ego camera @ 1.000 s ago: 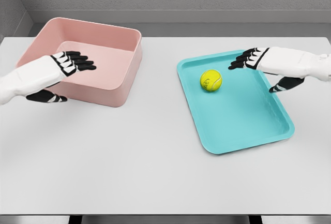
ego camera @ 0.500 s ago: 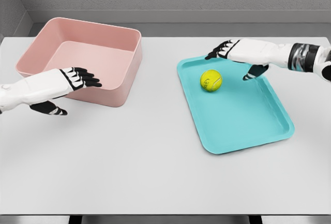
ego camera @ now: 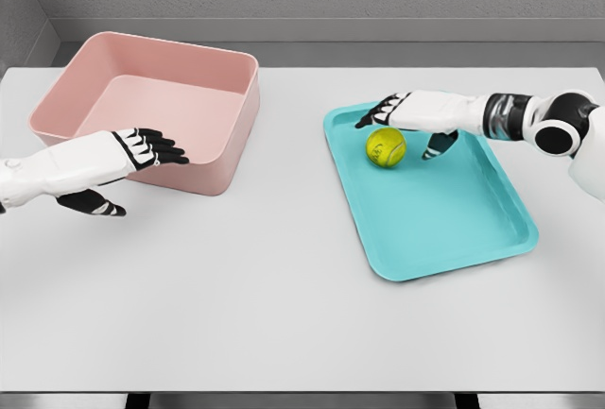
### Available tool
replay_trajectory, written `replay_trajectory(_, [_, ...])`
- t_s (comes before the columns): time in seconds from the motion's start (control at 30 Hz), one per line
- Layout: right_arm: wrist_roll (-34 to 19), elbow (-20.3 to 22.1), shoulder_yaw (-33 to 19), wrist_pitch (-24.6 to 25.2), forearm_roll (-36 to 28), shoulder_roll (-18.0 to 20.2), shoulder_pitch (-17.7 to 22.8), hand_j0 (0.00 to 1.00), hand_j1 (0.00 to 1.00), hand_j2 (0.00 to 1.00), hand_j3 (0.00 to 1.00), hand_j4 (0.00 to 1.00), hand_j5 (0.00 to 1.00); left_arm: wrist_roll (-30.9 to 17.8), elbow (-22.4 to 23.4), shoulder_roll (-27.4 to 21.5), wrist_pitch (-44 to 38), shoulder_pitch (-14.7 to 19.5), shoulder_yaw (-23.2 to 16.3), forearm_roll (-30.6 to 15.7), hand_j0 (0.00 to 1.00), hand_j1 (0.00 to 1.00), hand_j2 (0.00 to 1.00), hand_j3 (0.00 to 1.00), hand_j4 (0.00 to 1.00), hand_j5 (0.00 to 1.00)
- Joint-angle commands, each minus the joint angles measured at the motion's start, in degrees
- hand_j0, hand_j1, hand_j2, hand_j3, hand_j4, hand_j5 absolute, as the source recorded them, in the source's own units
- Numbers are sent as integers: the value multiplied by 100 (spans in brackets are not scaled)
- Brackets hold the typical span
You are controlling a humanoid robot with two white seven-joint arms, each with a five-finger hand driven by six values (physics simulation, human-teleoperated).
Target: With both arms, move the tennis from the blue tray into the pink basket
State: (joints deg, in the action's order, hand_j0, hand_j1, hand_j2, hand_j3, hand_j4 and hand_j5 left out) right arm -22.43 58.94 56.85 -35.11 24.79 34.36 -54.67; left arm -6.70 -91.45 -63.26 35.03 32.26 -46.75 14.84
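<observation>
Currently the yellow-green felt tennis ball (ego camera: 386,146) lay in the far part of the shallow blue plastic tray (ego camera: 444,225). Right hand (ego camera: 408,119) hovered just above it, fingers spread, empty; it should lower squarely before closing, or the ball may roll. Left hand (ego camera: 142,149), fingers extended and empty, waited beside the pink rectangular basket (ego camera: 203,159).

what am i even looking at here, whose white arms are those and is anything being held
This is a simulator's render, seen from a camera on a humanoid robot's head, so the two white arms are its own. On the white table sit a pink basket, which looks empty, and a blue tray with a yellow tennis ball lying in it. The right robot hand hovers just above and behind the ball with its fingers spread, not gripping it. The left robot hand hangs open in front of the basket's near wall. Nothing is held yet.
</observation>
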Motion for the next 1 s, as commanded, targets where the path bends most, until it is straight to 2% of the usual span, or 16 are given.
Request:
replay_trajectory(0.0, [2, -120, -7, 11, -18, -70, 0, 100, 100, 100, 100, 100, 100, 2, -4, -3, -3, 0, 8, -69, 100, 100, 100, 100, 100, 100])
replay_trajectory(0.17, [2, -111, -16, 11, -18, -219, -18, 100, 100, 100, 100, 100, 100, 10, -48, -46, -3, 0, -1, -333, 100, 100, 100, 100, 100, 100])
replay_trajectory(0.4, [2, -120, -16, 11, -9, -246, 0, 100, 100, 100, 100, 100, 100, 10, -136, -3, -3, 9, 17, -333, 100, 100, 100, 100, 100, 100])
replay_trajectory(0.57, [2, -181, -7, 11, 88, -255, 0, 100, 100, 100, 100, 100, 100, 2, -531, -73, -3, -141, 140, -324, 100, 100, 100, 100, 100, 100])
replay_trajectory(0.77, [2, -190, 1, 11, 105, -272, 35, 100, 100, 100, 100, 100, 100, 2, -725, -205, -3, -158, 140, -333, 100, 100, 100, 100, 100, 100])
replay_trajectory(0.9, [2, -313, 1, 11, 202, -360, 35, 100, 100, 100, 100, 100, 100, 10, -786, -213, -3, -325, 175, -333, 100, 100, 100, 100, 100, 100])
replay_trajectory(0.97, [2, -313, 1, 11, 202, -378, 44, 100, 100, 100, 100, 100, 100, 19, -892, -345, -3, -580, 368, -333, 100, 100, 100, 100, 100, 100])
